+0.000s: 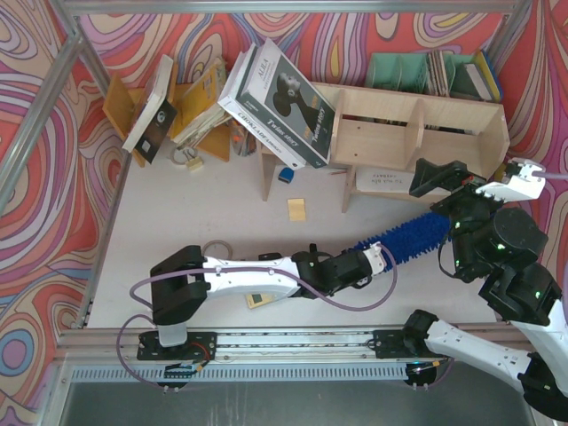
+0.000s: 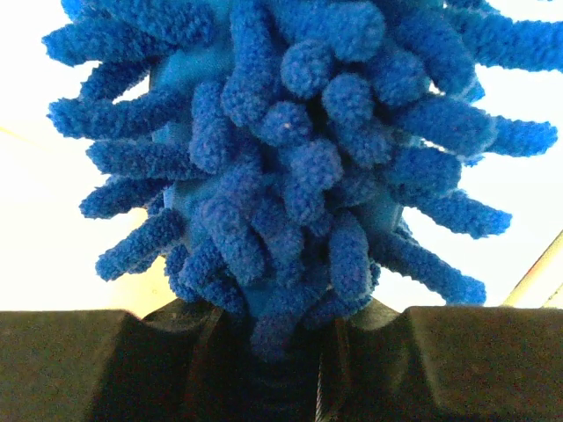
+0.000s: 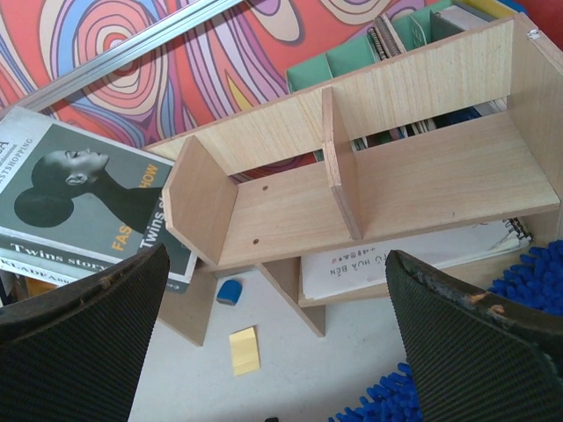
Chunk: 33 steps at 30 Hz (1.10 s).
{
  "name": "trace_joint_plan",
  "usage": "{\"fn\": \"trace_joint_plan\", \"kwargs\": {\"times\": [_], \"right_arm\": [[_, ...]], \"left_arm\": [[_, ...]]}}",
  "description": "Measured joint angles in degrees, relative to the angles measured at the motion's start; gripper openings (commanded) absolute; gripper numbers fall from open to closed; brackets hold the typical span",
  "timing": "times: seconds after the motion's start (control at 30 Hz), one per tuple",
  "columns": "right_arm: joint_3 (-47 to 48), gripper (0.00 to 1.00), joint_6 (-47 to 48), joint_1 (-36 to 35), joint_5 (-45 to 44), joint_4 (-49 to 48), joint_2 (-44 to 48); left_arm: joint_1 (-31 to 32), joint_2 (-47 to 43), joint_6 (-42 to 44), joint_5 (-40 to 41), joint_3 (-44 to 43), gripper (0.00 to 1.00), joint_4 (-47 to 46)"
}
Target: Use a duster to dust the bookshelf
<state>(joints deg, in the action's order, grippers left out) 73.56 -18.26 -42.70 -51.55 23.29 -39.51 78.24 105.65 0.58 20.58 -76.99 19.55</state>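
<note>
Duster at the ready: the left gripper (image 1: 382, 258) clamps tight on the duster (image 1: 414, 235) just where the fluffy blue head meets its stem, a hold that puts the whole bristly length out ahead of the arm as a reaching tool. The left arm (image 1: 266, 277) lies low and stretched across the near part of the table (image 1: 177, 213), aiming the head right and far, toward the right end of the bookshelf (image 1: 426, 133). The duster's tip sits near the lower tier's right side, beneath the right gripper (image 1: 450, 188), though whether any fibres touch the wood cannot be told. That right gripper hangs with its jaws spread wide and nothing between them, just in front of the shelf (from its wrist, the two upper compartments look bare), probably standing by rather than working. A large grey book (image 1: 282, 102) leans on the shelf's left end, and a yellow sticky note (image 1: 296, 209) lies on the table in front. By this look the sweep along the shelves is yet to come.
</note>
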Motion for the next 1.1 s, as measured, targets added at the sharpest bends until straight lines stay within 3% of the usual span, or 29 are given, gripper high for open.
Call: {"fn": "trace_joint_plan", "kwargs": {"times": [0.37,1.1], "right_arm": [[-0.8,0.99,-0.2,0.0,-0.1,0.1,0.1],[-2.1,0.99,-1.1,0.0,-0.8,0.3,0.9]], "left_arm": [[0.0,-9.1,0.5,-0.8,1.4,0.00,-0.4],[-0.3,-11.3,-9.6,0.5,13.5,0.00,0.7]]}}
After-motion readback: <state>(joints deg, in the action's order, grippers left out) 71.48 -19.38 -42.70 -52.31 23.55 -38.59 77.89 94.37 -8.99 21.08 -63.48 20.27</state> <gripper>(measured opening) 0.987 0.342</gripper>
